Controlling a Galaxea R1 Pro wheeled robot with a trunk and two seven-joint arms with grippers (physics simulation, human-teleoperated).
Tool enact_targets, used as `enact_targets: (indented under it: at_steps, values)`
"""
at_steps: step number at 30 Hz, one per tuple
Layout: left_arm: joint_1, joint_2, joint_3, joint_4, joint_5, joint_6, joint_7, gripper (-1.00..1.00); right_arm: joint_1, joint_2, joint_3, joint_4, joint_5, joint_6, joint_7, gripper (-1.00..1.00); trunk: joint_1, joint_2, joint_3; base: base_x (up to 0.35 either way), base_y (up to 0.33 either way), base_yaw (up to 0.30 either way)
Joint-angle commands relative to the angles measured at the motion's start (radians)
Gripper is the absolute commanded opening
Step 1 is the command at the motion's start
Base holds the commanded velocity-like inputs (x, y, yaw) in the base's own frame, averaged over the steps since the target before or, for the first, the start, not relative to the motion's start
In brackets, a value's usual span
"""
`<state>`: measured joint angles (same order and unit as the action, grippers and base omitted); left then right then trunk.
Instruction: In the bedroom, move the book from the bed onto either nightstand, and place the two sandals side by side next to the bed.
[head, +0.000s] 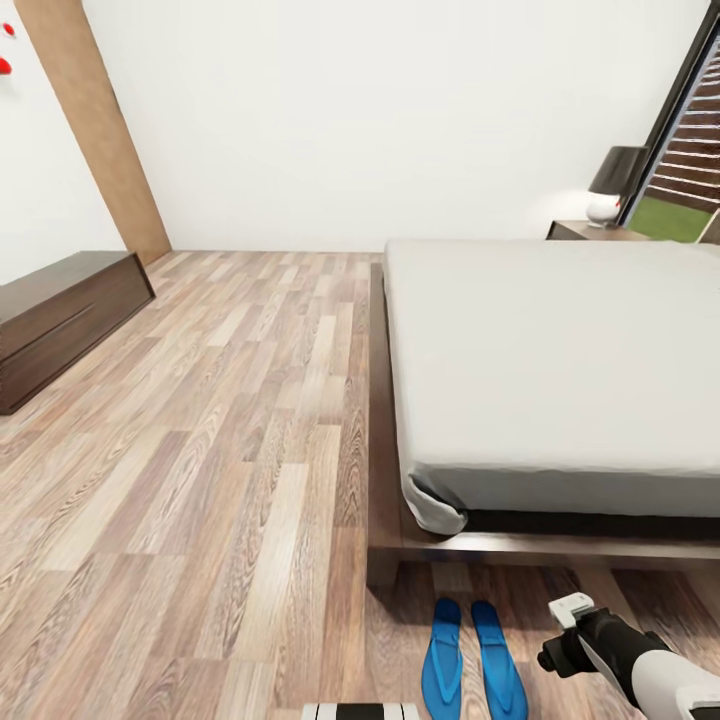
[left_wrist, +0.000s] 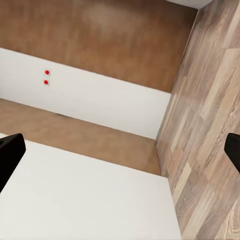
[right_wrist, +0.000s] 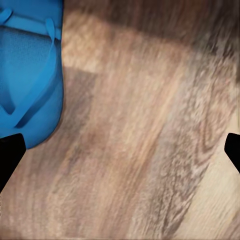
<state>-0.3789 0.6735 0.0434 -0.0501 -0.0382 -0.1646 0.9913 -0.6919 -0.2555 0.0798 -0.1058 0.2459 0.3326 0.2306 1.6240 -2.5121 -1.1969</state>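
Observation:
Two blue sandals (head: 445, 660) (head: 498, 662) lie flat and side by side on the wood floor, just off the foot of the bed (head: 560, 370). My right gripper (head: 568, 618) hangs a little to the right of them, above the floor. In the right wrist view its black fingertips (right_wrist: 10, 155) stand wide apart with nothing between them, and one sandal (right_wrist: 30, 75) lies off to one side of the open right gripper (right_wrist: 120, 152). My left gripper (left_wrist: 120, 152) is open too, facing a white wall and floor. The grey mattress is bare; the book is out of view.
A nightstand (head: 585, 230) carrying a black-shaded lamp (head: 612, 185) stands at the bed's far right corner by the window. A long dark dresser (head: 60, 315) lines the left wall. Wood floor (head: 230, 420) stretches between dresser and bed.

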Motion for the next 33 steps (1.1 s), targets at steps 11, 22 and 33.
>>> enact_targets:
  at_steps: [11,22,33]
  values:
    - [0.019,-0.002,0.006,0.001,-0.002,-0.006,-0.021,1.0,0.011,0.003,0.008,-0.003,0.006,0.002,0.006,1.0,-0.005,0.002,0.042,0.0,0.0,0.0]
    - [0.027,-0.007,0.006,0.0,-0.003,-0.006,-0.073,1.0,0.013,0.004,0.008,-0.002,0.032,0.002,0.006,1.0,-0.01,0.005,0.084,0.0,0.0,0.0]
    - [0.028,-0.01,0.006,0.0,-0.003,-0.006,-0.08,1.0,0.017,-0.001,0.008,0.031,0.051,0.001,0.003,1.0,-0.015,0.007,0.127,0.0,0.0,0.0]
